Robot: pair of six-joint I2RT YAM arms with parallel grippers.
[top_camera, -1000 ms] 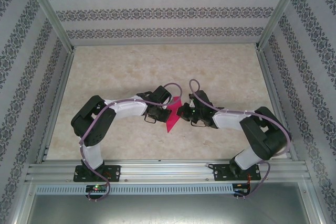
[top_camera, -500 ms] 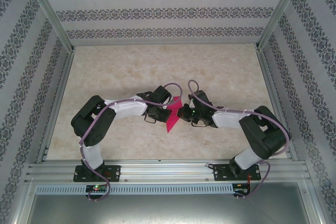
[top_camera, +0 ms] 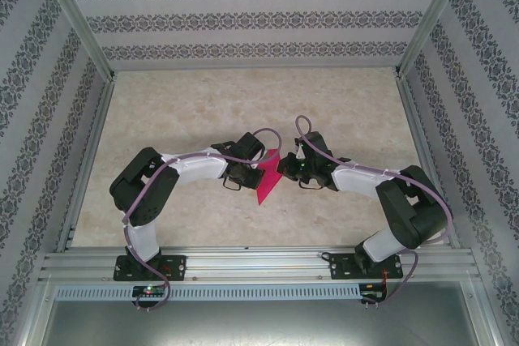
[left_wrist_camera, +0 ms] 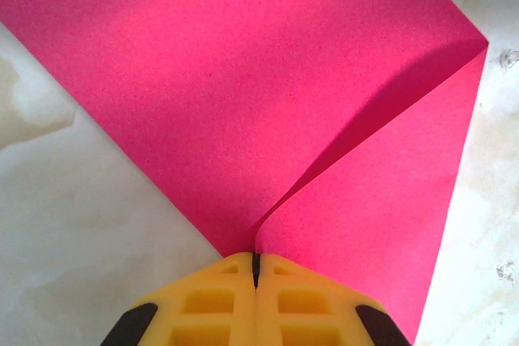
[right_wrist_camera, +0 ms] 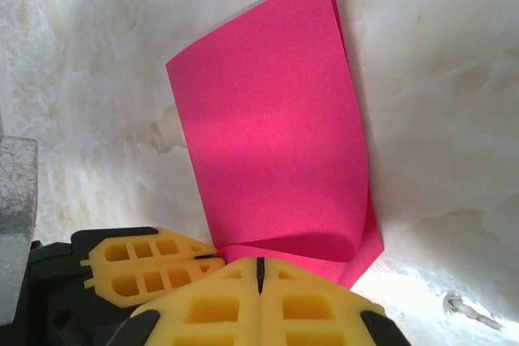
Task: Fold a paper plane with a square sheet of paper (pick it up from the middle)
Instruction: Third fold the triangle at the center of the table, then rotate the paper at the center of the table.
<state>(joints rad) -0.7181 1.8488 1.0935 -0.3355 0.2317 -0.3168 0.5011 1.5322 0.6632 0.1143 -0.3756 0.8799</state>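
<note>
Over the middle of the marbled table [top_camera: 186,111], the square sheet of paper [top_camera: 265,181] hangs between the two arms, bent into a loose fold. The left gripper [left_wrist_camera: 255,258] and the right gripper [right_wrist_camera: 259,265] are each clamped tight on its edge. It looks feather-light, floppy and quick to crease, so I'd pinch it gently at an edge or along the fold, never tugging.

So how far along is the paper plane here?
Done: the square sheet of paper is doubled over on itself. In hand: the left gripper and the right gripper are both shut on it at the bend, which looks rounded in the right wrist view rather than pressed sharp. Left: flattening that first crease, then all the nose and wing folds. No dart shape is visible yet.
</note>
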